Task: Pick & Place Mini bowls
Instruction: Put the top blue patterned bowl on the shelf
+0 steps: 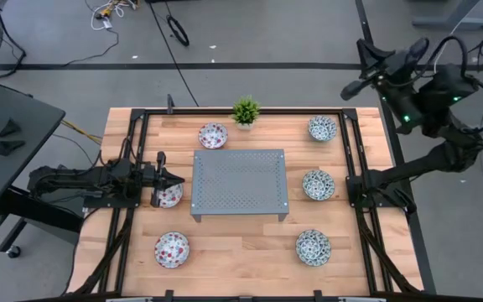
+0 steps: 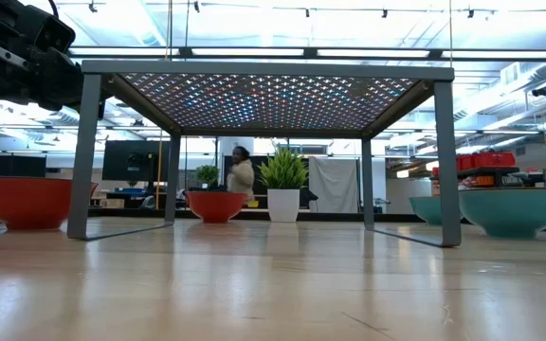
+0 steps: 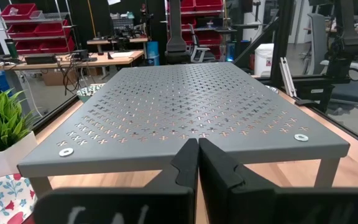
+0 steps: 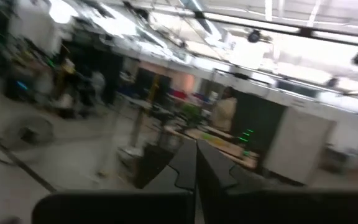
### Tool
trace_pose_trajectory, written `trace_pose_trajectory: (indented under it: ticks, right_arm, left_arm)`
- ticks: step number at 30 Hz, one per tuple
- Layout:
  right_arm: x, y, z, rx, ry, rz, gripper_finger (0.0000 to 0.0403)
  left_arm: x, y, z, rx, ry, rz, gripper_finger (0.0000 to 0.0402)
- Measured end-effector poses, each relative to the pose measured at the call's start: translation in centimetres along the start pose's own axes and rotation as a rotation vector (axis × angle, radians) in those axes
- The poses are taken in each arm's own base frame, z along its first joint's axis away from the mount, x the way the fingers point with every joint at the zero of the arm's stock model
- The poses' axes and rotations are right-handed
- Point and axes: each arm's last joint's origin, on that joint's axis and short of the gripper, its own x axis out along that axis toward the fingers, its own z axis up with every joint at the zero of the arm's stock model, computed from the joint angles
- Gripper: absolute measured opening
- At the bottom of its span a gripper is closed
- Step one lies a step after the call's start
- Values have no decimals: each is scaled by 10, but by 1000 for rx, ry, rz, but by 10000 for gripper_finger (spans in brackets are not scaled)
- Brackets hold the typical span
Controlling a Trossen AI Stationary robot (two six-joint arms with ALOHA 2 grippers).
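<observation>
Six mini bowls ringing the rack for pickup — left gripper closed, empty, at nine o'clock; right gripper closed, moving off-worktop.

Workshop: red parts bins, cluttered workbenches, ceiling lights.

Matt perforated metal rack — glossy, probably ceramic mini bowls.

The robot had two dark arms. The left arm was black, made of chunky blocks joined together. The right arm was black too, with thin black cables looping round it and small green lights glowing on it. Each gripper had two flat black fingers with stepped edges.
</observation>
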Motion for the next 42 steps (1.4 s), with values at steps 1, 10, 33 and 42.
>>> trace_pose_trajectory:
  ticks: [1, 10, 33, 42]
  right_arm:
    - [1, 1, -1, -35, 19, -20, 11]
    - [10, 10, -6, -313, 175, -154, 11]
    - [39, 2, -24, -510, 461, -435, 11]
    - [43, 4, -26, -518, 463, -436, 11]
  left_arm:
    - [0, 0, 0, 0, 0, 0, 18]
    - [0, 0, 0, 0, 0, 0, 18]
    - [0, 0, 0, 0, 0, 0, 18]
    - [0, 0, 0, 0, 0, 0, 18]
